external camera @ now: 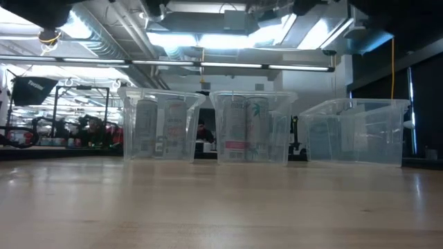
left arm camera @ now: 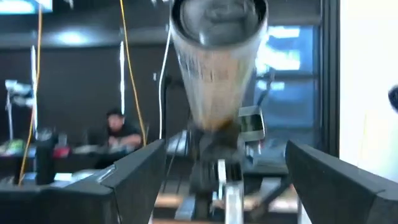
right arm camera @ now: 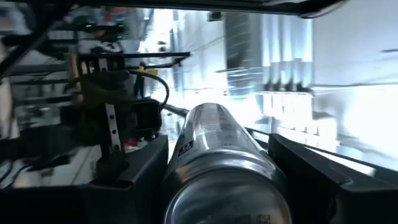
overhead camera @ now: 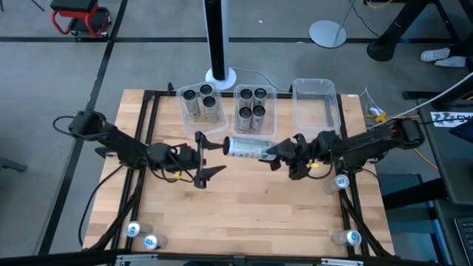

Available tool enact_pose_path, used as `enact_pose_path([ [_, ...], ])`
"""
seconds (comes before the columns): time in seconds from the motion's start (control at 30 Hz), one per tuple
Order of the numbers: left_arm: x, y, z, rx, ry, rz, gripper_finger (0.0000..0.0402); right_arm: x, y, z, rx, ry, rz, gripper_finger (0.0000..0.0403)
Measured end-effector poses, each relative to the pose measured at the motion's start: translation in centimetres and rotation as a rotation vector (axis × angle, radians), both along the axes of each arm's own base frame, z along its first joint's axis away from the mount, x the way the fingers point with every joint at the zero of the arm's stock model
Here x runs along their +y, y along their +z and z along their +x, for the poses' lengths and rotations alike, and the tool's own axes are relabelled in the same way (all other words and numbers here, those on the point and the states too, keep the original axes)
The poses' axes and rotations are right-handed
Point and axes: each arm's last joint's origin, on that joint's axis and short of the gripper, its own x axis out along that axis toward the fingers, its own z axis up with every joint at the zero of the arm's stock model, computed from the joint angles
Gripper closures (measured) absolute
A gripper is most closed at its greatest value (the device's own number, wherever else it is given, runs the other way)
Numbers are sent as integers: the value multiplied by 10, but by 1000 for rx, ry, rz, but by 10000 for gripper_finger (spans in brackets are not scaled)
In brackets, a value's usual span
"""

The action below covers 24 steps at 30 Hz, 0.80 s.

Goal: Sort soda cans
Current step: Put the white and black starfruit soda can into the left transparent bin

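On the wooden counter (overhead camera: 244, 199), two pale-topped soda cans (overhead camera: 142, 236) stand at the near left corner. Above them the left gripper (overhead camera: 209, 157) hangs over the middle of the counter, its fingers (left arm camera: 134, 180) spread wide apart with nothing between them — its open end faces a horizontal can (overhead camera: 247, 147). That can is held off the surface, lying lengthwise between the two arms, its far end clamped in the fingers (right arm camera: 311, 174) of the right gripper (overhead camera: 275, 154) (the right wrist view shows the can's body wedged between both of them).

Behind this, along the far edge, three clear bins sit in a row: the left bin (overhead camera: 182, 94) holds three dark-topped cans (overhead camera: 203, 100), the middle bin (overhead camera: 255, 117) holds four dark-topped cans (overhead camera: 251, 107), the right bin (overhead camera: 316, 103) holds none. Near the right edge, one pale-topped can (overhead camera: 340, 182) stands beside the right arm, another (overhead camera: 352, 237) at the near right corner.
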Motion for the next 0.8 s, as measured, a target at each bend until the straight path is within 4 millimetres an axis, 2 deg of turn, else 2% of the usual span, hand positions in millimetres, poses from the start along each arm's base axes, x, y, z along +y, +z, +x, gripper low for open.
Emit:
enact_pose_path([
  [0.2, 2, 10, 2, -161, -41, 3, 86, 2, -10, 16, -114, 17, 41, 156],
  [0.43, 1, 24, 8, -214, -98, 29, 86, 7, -16, 44, -87, 63, 41, 156],
  [0.8, 2, 36, 6, -304, -104, 90, 86, 10, -17, 71, -93, 67, 46, 156],
])
